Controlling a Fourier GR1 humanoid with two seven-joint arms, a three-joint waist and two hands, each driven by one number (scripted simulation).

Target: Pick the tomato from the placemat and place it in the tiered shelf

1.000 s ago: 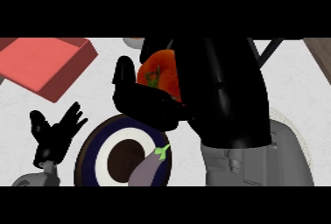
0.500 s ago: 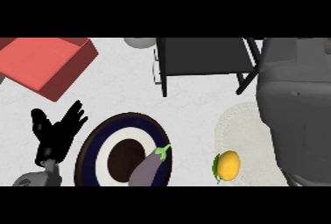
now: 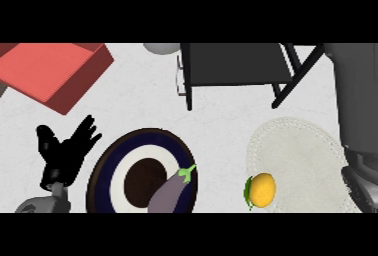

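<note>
A round yellow-orange fruit with a green stalk lies at the left edge of the pale round placemat. The dark tiered shelf stands at the back; nothing shows on its top tier. No red tomato shows anywhere. My left hand rests open at the lower left, fingers up, beside the plate. Only my right forearm shows, a grey mass along the right edge over the placemat's right side; its hand is out of the picture.
A dark-rimmed plate at the lower middle holds a purple eggplant. A red box sits at the back left. A grey round object peeks in beside the shelf.
A second ago my right hand held a red-orange tomato in front of the shelf. That arm has since swung to the right edge, uncovering the shelf, the placemat and the fruit. The left hand stayed put.
</note>
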